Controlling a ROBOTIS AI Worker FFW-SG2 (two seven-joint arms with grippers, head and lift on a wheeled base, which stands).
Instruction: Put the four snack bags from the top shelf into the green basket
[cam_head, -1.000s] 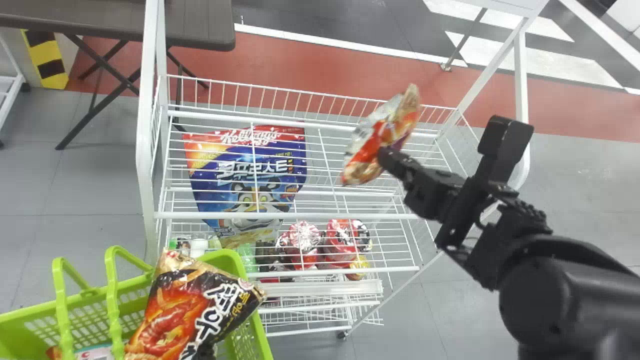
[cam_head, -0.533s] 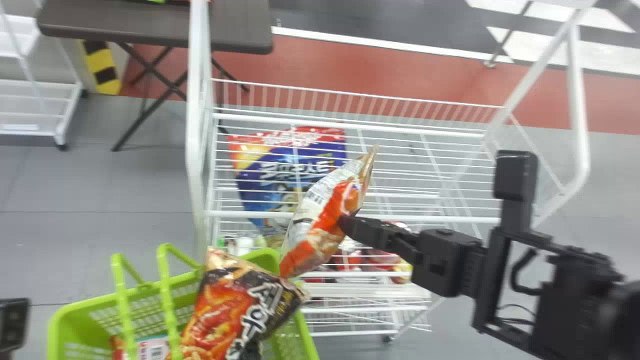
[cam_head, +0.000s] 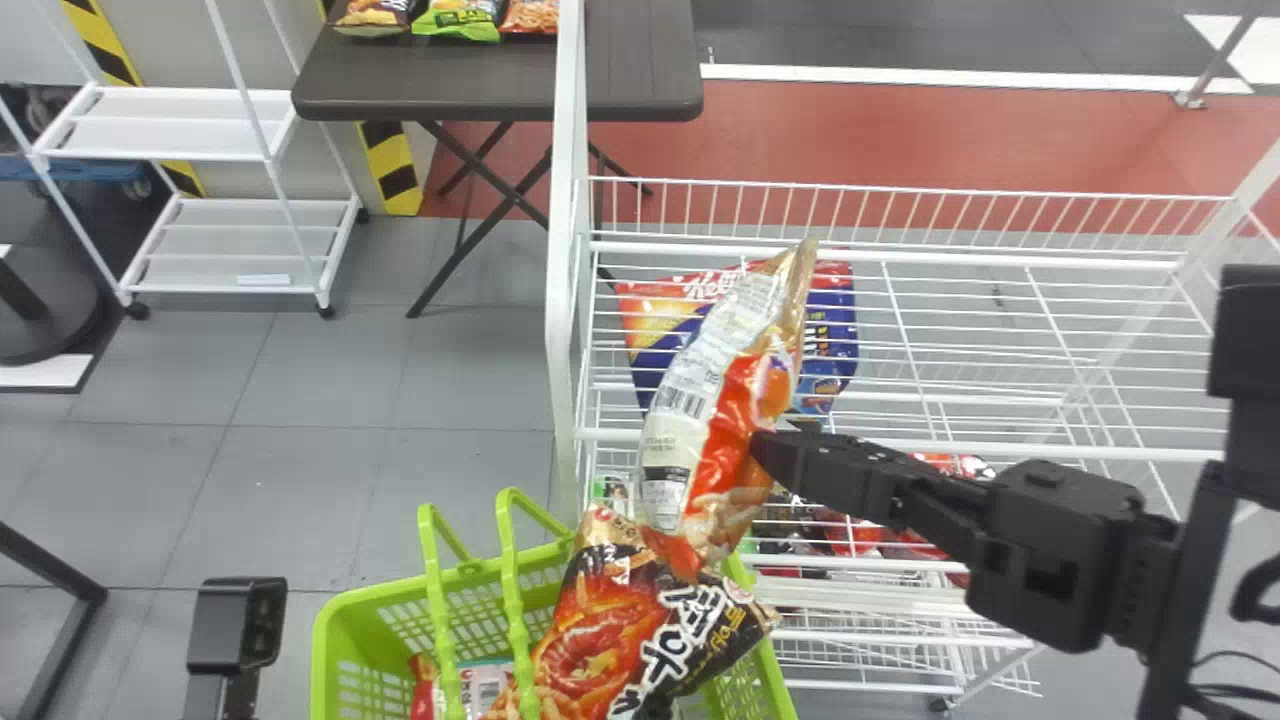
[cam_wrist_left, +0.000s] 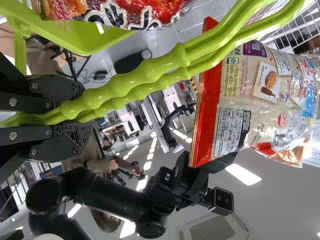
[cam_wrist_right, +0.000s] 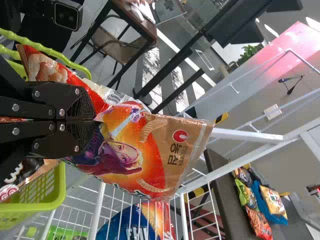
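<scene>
While your left gripper (cam_wrist_left: 87, 117) has its fingers closed around the two handles (cam_head: 440, 610) of the green basket (cam_head: 322, 650), your right gripper (cam_head: 768, 455) pinches a snack bag (cam_head: 690, 395) between its fingers. You have that bag tilted, between the wire shelf (cam_head: 1110, 450) and the basket, its lower end over a dark snack bag (cam_head: 595, 645); whether the two touch, you cannot tell from this angle. The dark bag leans in the basket, its corner rising past the rim. Beside it sits what appears to be a smaller red packet (cam_head: 423, 690). Below the shelf's upper wires, you have a blue cereal bag (cam_head: 838, 345).
</scene>
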